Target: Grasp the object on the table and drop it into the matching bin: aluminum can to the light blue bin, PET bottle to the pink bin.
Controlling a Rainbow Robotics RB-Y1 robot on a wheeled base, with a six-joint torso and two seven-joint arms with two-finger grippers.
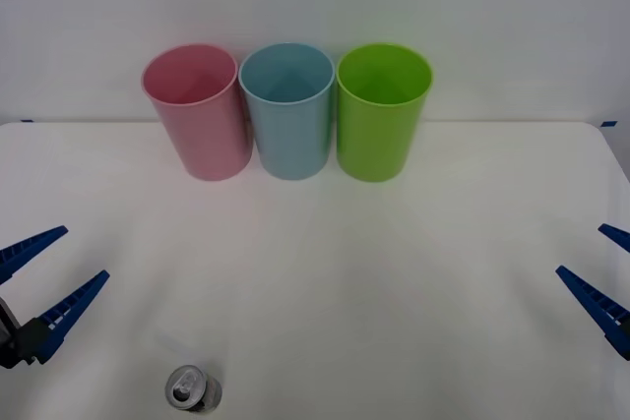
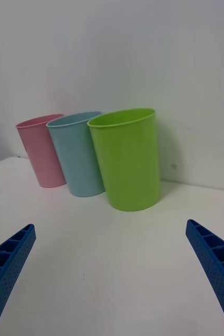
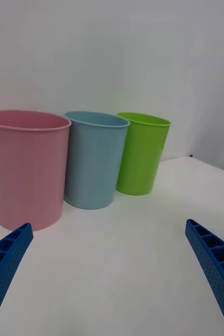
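— Where was the aluminum can, and which way did it point?

— It stood at the near edge of the table, toward the robot's left. Its silver pull-tab top faced up at the front camera, so its long axis ran roughly vertical; the dark body showed just below and to the right of the top. It looked upright, though a slight lean could not be ruled out from that angle.

— What was nearest to it?

— The left gripper, hovering off to the can's left and a little farther back, not touching it. Its two blue ribbed fingers were spread wide and held nothing.

— And the other arm?

— The right gripper sat at the far right edge of the table, well apart from the can, its fingers likewise splayed wide with nothing between them.

— The bins?

— Three cups stood upright in a row at the back of the table: the pink bin on the left, the light blue bin in the middle, a lime green bin on the right, each just beside the next. All were well apart from the can.
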